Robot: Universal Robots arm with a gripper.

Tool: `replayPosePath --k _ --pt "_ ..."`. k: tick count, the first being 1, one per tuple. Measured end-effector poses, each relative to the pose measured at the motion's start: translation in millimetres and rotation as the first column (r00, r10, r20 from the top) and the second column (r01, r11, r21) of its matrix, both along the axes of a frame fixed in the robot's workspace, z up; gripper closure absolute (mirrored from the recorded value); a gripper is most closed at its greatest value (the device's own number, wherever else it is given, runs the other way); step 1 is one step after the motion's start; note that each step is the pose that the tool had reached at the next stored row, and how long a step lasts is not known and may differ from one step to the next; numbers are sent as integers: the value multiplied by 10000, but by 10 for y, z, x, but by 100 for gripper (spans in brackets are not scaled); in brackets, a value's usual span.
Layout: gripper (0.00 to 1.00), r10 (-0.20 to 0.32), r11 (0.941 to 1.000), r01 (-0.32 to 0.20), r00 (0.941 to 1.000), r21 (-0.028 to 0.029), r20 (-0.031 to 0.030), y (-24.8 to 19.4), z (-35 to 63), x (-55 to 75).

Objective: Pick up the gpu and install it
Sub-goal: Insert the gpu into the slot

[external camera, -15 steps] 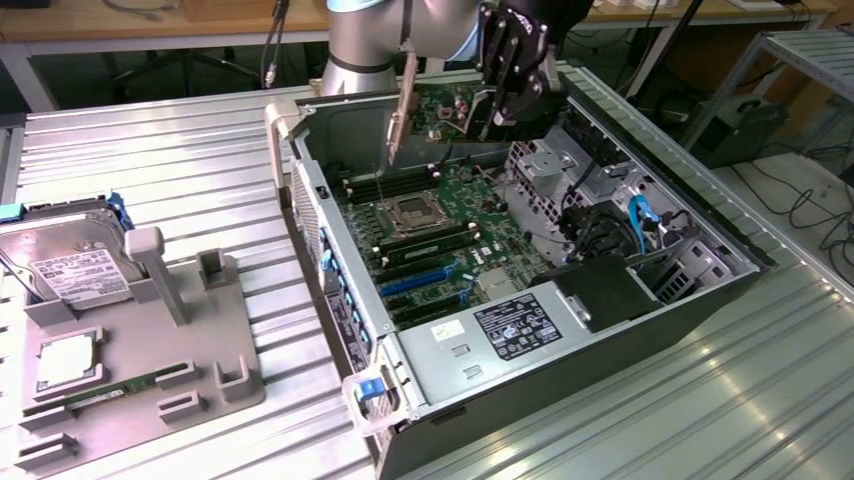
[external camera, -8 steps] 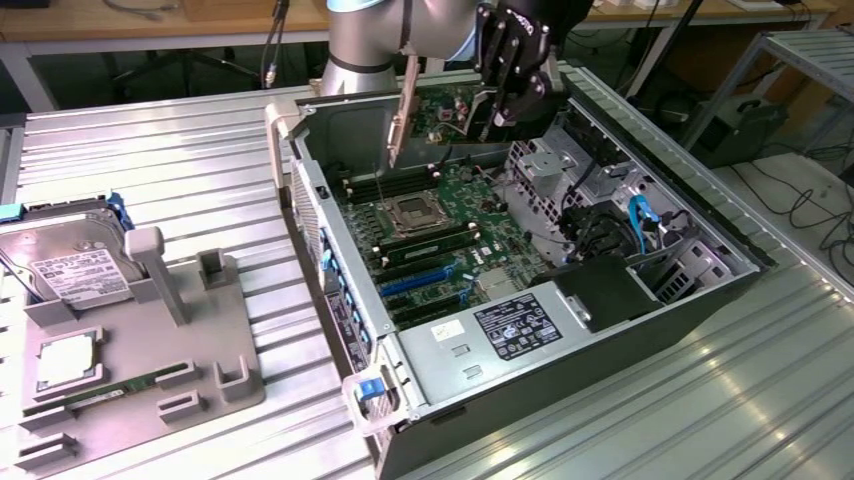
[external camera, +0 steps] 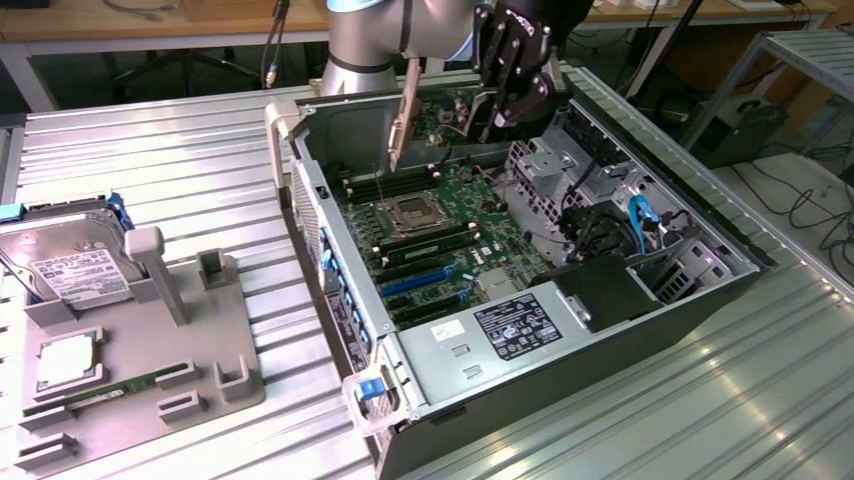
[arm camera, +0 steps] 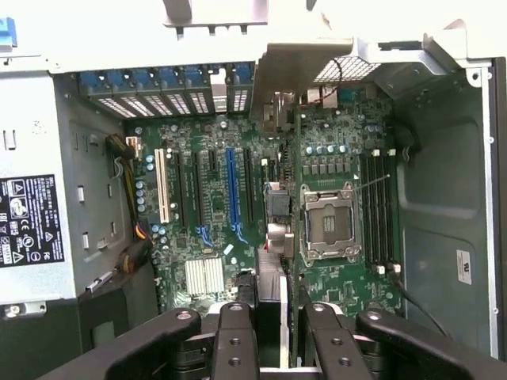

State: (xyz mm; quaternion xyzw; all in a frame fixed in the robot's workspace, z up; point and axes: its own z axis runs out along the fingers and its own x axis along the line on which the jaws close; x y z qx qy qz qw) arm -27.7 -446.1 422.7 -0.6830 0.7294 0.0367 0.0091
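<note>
Ribbed metal tabletop carries the open computer case, with the motherboard exposed. Claw is over the case's far end, clamped on the gpu. The card is held on edge, clear of the board, with its pale bracket toward the exterior view's left. Hard drive sits well apart.

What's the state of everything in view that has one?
Thin dark gpu card with pale metal bracket: held upright above the green motherboard, not seated.
Black end effector: shut on the gpu card.
Black tower case: side open.
Long blue slot: empty.
Silver CPU socket: uncovered, no cooler.
Boxy silver hard drive: resting in grey holder.
</note>
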Motion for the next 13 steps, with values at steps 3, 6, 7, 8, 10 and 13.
replayPosePath --k 3,6,7,8,10,13 --pt "72 124 9999 -124 9999 1 0 0 -1 0" --pt "72 244 9997 -244 9997 0 0 0 -2 0" --pt "72 284 9996 -284 9996 -1 0 0 -2 0" --pt "72 324 9995 -324 9995 0 0 0 -3 0" --pt "72 414 9991 -414 9991 0 0 0 -4 0" --pt "72 563 9984 -563 9984 -2 -1 -1 -6 0"
